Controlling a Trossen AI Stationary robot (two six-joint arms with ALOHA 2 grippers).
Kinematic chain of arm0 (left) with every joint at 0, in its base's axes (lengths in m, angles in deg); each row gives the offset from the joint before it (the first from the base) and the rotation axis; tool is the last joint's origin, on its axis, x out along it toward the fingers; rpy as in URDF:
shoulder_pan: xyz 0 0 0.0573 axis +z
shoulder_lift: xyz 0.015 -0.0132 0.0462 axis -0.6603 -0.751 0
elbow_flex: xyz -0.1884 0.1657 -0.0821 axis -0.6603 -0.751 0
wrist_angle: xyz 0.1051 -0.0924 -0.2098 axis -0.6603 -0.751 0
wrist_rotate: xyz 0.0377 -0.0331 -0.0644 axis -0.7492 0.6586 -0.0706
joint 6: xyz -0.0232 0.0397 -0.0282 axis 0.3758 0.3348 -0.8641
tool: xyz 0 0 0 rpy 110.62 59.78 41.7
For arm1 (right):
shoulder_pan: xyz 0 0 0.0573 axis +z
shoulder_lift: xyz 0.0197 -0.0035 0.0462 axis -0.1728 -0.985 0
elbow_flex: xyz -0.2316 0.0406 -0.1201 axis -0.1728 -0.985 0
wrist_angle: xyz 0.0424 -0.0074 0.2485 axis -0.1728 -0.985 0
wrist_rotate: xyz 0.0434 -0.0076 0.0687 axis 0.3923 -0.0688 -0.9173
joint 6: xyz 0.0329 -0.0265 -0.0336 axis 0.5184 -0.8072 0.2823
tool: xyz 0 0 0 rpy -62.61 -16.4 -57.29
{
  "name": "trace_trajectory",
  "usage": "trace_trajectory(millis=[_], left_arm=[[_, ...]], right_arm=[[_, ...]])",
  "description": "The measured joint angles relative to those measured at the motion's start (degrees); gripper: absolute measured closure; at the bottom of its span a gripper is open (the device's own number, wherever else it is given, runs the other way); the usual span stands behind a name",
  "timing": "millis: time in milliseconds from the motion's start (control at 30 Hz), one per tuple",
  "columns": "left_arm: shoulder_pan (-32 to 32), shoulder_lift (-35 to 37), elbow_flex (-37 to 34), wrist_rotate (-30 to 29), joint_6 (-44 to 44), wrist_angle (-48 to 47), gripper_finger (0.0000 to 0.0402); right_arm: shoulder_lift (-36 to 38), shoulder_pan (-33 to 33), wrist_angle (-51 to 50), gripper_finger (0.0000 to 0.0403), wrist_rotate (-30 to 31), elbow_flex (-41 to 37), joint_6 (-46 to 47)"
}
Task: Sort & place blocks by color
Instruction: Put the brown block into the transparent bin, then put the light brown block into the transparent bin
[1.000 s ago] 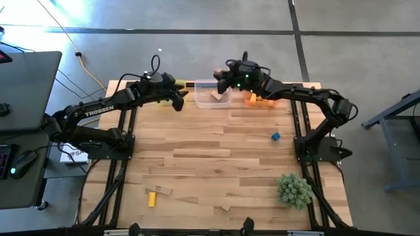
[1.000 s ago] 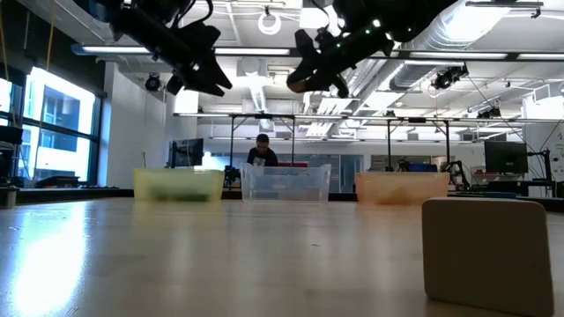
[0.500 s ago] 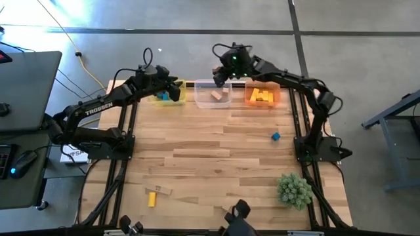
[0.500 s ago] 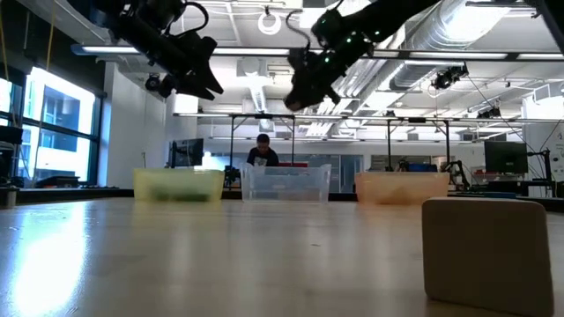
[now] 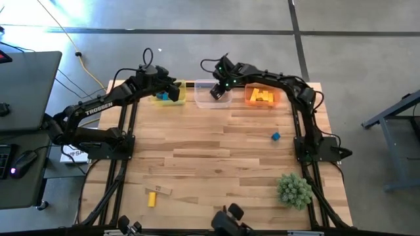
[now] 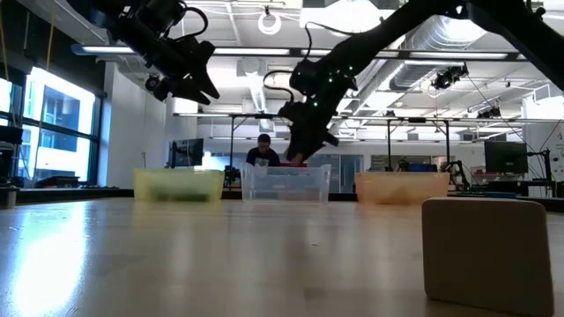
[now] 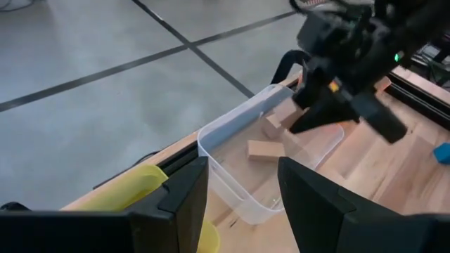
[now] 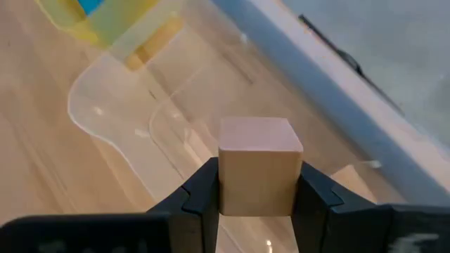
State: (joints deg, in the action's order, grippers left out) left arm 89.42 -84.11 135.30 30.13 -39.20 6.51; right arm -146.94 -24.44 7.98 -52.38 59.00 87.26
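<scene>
Leftmost, the left gripper hovers over the yellow bin w/ fingers parted, nothing between them. Next over, the right gripper sits above the clear bin, clamped on a tan cube. Tan blocks lie in that bin; yellow blocks fill the orange bin. Blue cube sits loose on the table, right side.

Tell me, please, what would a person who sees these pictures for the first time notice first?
Most striking is the right gripper, shut on a tan wooden cube just above the clear bin at the table's far edge. The left gripper hovers open and empty by the yellow bin next to it. A spiky green plant ball sits near the front right corner.
</scene>
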Motion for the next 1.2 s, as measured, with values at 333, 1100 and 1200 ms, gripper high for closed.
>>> trace_trajectory(millis=[333, 1100, 1200], left_arm=[[0.0, 0.0, 0.0, 0.0, 0.17, -0.3, 0.0238], [0.0, 0.0, 0.0, 0.0, 2.39, -0.28, 0.0238], [0.0, 0.0, 0.0, 0.0, 3.65, -0.28, 0.0238]], right_arm=[[-3.54, 0.72, -1.66, 0.0299, 0.3, 0.0, -0.13], [-3.46, 1.38, -1.91, 0.0198, 0.05, -0.02, 3.63], [-2.44, 1.49, -1.88, 0.0196, -0.66, -0.02, 5.61]])
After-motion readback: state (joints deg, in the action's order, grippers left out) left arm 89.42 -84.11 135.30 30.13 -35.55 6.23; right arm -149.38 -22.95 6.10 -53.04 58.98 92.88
